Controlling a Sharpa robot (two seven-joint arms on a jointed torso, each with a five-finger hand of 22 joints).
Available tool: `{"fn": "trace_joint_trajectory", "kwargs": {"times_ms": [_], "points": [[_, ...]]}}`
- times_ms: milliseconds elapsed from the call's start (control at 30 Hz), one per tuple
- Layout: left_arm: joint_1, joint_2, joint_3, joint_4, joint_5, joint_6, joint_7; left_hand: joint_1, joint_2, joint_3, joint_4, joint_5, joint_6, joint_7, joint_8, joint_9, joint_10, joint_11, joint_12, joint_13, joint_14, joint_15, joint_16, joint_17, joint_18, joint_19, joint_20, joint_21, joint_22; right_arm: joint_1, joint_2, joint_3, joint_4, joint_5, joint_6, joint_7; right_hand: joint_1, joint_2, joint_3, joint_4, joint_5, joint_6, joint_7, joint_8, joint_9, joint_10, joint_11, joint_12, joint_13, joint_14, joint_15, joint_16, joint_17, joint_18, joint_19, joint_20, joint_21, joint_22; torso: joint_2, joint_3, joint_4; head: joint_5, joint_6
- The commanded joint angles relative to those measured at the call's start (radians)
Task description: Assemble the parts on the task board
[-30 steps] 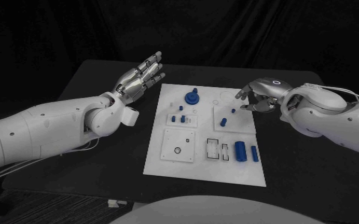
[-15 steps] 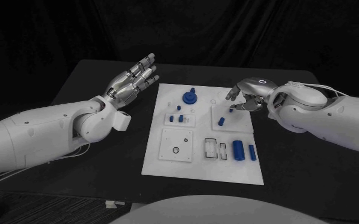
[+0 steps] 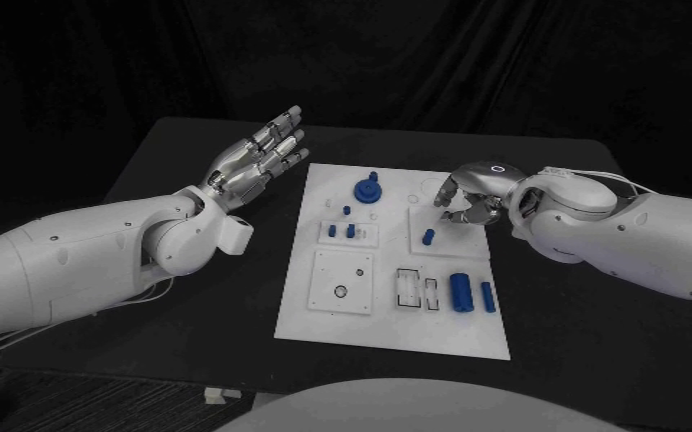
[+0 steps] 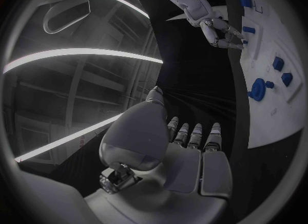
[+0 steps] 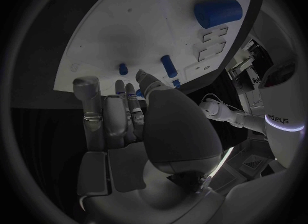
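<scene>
Head view, compared with the two earlier pictures, showed that the right arm had shifted slightly farther in over the board's upper right section. The right robot hand was above the small raised plate there, fingers curled downward. A small blue peg stood just beside the fingertips; contact could not be confirmed, so whether anything was held could not be told. The left robot hand had stayed lifted beside the board's upper left corner, palm facing inward, fingers straight and apart, holding nothing.

Judgement: the right robot hand was probably closing on a peg at that plate, an early step, since most parts lay unassembled.

Board: a white rectangular plate lay at the counter's middle, carrying raised sub-plates. Parts, by size:
- a blue round gear-like part with a knob, near the upper edge;
- a blue cylinder, lower right, beside two empty rectangular slots;
- a slimmer blue bar, just right of the cylinder;
- small blue pegs, left of centre.
</scene>
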Motion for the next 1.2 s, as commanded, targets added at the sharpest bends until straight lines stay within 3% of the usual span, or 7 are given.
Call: {"fn": "trace_joint_trajectory", "kwargs": {"times_ms": [33,267,467,800,1033,1200], "points": [[-0.001,0.003,0.001,0.001,-0.007,0.016,0.078,0.011,0.002,0.002,-0.003,0.009,0.003,0.007,-0.002,0.0,0.0,0.009,-0.004,-0.001,0.0,0.009,-0.004,-0.002,0.008,-0.001,0.009,-0.003,-0.001,-0.006,-0.001,0.001,-0.004,-0.005,0.025,-0.013,0.004,-0.004,0.008,0.001,0.004,0.005,0.002,0.003,0.001,0.006,0.001,0.004,-0.001,0.0,-0.005,-0.006,-0.001,0.012,-0.005,-0.002,-0.002,0.088,-0.001,-0.0001,0.0006,0.005,-0.006],[-0.002,0.008,0.001,-0.003,-0.007,0.022,0.073,0.023,0.007,0.003,-0.005,0.019,0.006,0.013,-0.001,0.0,0.0,0.019,-0.004,-0.001,0.0,0.026,-0.004,-0.002,0.008,-0.001,0.022,-0.003,0.003,-0.01,0.0,0.001,-0.01,-0.005,0.038,-0.02,0.004,-0.006,0.009,0.0,0.006,0.004,0.005,0.001,0.0,0.005,0.003,0.003,-0.003,-0.001,-0.003,-0.009,-0.005,0.012,-0.007,-0.001,-0.009,0.087,-0.002,0.0006,-0.0006,0.007,-0.011],[-0.003,0.011,0.001,0.002,-0.007,0.029,0.069,0.03,0.011,0.004,-0.009,0.031,0.009,0.019,-0.001,0.001,0.0,0.025,-0.004,-0.001,0.0,0.032,-0.004,-0.002,0.008,-0.001,0.028,-0.002,0.006,-0.017,0.004,0.001,-0.026,-0.005,0.038,-0.02,0.014,-0.009,0.022,-0.009,0.047,0.011,0.002,-0.004,-0.002,0.003,0.004,-0.001,-0.01,-0.005,-0.003,-0.013,-0.011,0.014,-0.011,-0.001,-0.021,0.086,-0.003,0.0009,-0.0006,0.007,-0.01],[-0.004,0.012,0.001,0.001,-0.007,0.038,0.059,0.05,0.015,0.006,-0.027,0.063,0.013,0.028,0.0,0.002,0.002,0.042,-0.001,0.0,0.0,0.052,-0.004,-0.002,0.009,0.0,0.042,-0.001,0.014,-0.025,0.011,0.001,-0.044,-0.005,0.036,-0.019,0.028,-0.007,0.043,-0.02,0.075,0.023,0.001,-0.005,-0.002,0.011,0.004,0.0,-0.015,-0.008,-0.003,-0.015,-0.015,0.014,-0.013,-0.001,-0.028,0.086,-0.004,-0.0004,-0.0028,0.017,-0.025],[-0.005,0.016,0.001,-0.001,-0.007,0.044,0.054,0.054,0.021,0.007,-0.033,0.084,0.022,0.037,0.002,0.003,0.002,0.045,0.0,0.0,0.0,0.057,-0.004,-0.002,0.009,0.001,0.047,0.0,0.019,-0.031,0.015,0.001,-0.049,-0.005,0.028,-0.014,0.027,-0.003,0.055,-0.019,0.076,0.038,0.001,0.0,0.0,0.026,0.004,0.005,-0.018,-0.017,-0.002,-0.038,-0.038,0.016,-0.018,-0.001,-0.044,0.083,-0.004,0.0013,0.0,0.014,-0.026],[-0.005,0.017,0.001,-0.003,-0.007,0.045,0.05,0.06,0.024,0.009,-0.042,0.097,0.027,0.045,0.002,0.004,0.003,0.049,0.001,0.001,0.0,0.062,-0.004,-0.002,0.009,0.001,0.051,0.001,0.023,-0.033,0.016,0.001,-0.052,-0.005,0.016,-0.011,0.032,0.0,0.072,-0.025,0.067,0.073,0.0,0.012,0.007,0.063,-0.005,0.015,-0.021,-0.02,-0.008,-0.05,-0.052,0.018,-0.019,-0.004,-0.05,0.082,-0.004,0.0014,-0.0001,0.015,-0.026]]}}
